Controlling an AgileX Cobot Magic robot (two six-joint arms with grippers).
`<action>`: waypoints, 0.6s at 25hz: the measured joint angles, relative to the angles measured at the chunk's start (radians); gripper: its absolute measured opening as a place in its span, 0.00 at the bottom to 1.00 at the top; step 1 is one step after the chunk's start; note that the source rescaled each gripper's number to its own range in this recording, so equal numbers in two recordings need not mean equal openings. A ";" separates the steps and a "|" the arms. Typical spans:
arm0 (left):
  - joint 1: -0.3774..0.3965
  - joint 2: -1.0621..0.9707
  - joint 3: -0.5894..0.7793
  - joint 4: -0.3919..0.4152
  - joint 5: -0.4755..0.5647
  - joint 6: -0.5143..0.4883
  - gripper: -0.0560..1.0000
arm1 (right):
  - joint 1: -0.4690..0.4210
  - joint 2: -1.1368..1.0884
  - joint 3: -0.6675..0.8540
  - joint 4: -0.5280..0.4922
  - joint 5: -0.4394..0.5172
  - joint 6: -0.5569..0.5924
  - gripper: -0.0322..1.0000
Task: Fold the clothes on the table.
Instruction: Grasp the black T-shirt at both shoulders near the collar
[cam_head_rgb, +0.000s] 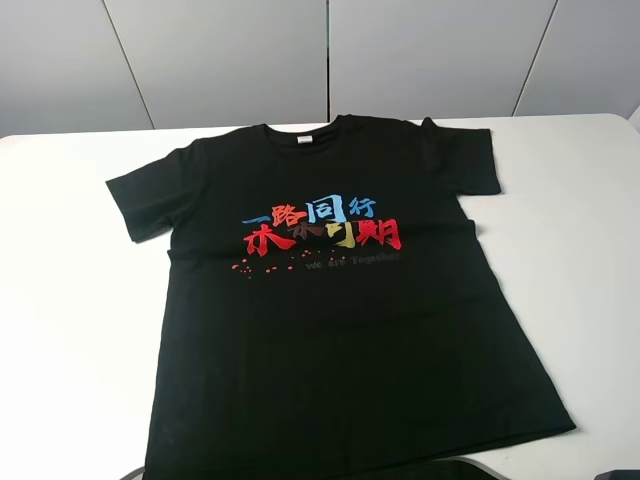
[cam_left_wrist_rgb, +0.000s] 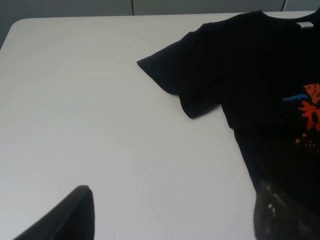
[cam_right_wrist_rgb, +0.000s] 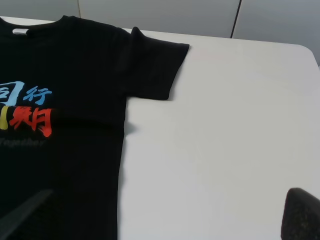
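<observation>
Here, a black short-sleeved T-shirt with red and blue lettering lies spread flat, print up, on the white surface, collar toward the far edge. The left end effector and the right end effector each stand wide open, gripping nothing.

The T-shirt lies spread flat in the middle of the desk, its collar toward the far edge and its hem toward the near edge. Its left sleeve reaches out to the left and its right sleeve to the right. The print runs across the chest between the two sleeves, and wall panels stand behind the desk
</observation>
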 joint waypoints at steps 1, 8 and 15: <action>0.000 0.000 0.000 0.000 0.000 0.000 0.86 | 0.000 0.000 0.000 0.000 0.000 0.000 0.95; 0.000 0.000 0.000 0.000 0.000 0.000 0.86 | 0.000 0.000 0.000 0.000 0.000 0.000 0.95; 0.000 0.000 0.000 0.000 0.000 0.000 0.86 | 0.000 0.000 0.000 0.000 0.000 0.000 0.95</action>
